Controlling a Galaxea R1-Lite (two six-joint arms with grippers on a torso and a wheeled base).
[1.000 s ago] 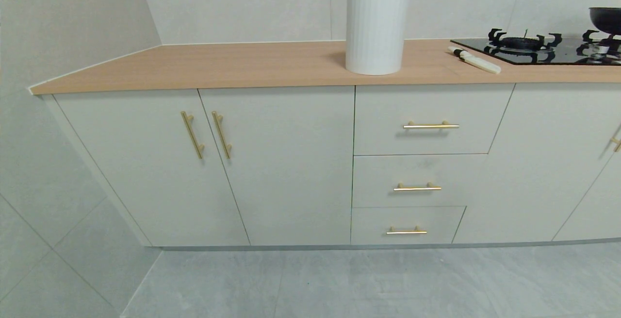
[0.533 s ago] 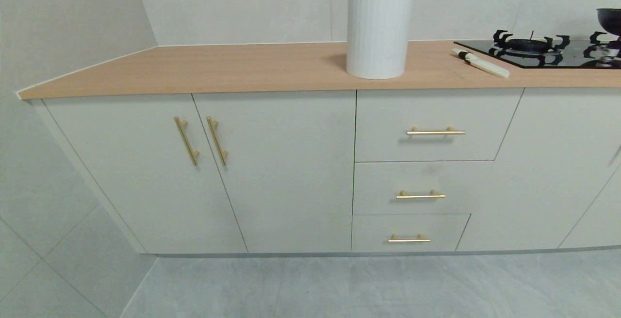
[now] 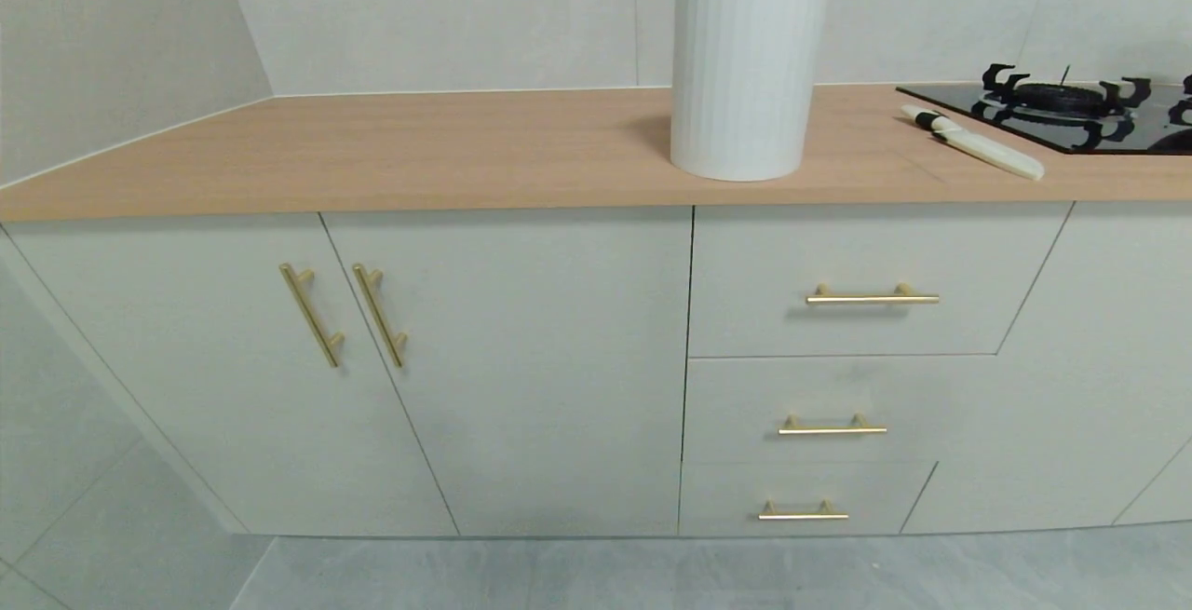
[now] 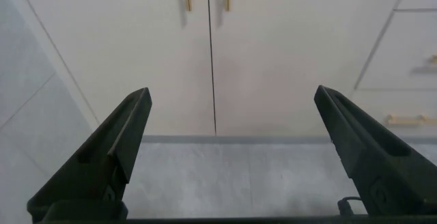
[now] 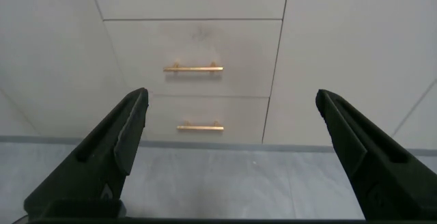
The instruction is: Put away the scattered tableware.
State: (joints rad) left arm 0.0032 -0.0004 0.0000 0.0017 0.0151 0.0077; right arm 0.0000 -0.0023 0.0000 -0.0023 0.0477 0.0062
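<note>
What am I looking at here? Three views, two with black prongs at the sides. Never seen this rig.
It is a two-armed robot on a wheeled base, facing a kitchen cabinet. The wide picture comes from a camera on its head. The other two come from cameras on its wrists. The dark prongs are the left arm's fingers, facing the pale double cabinet doors, and the right arm's fingers, facing the pale drawers with brass bar handles. Both pairs are spread open and hold nothing. On the light wooden countertop stands a tall white ribbed cylinder. Beside the black gas hob lies a cream-coloured utensil with a black band, likely a knife.
</note>
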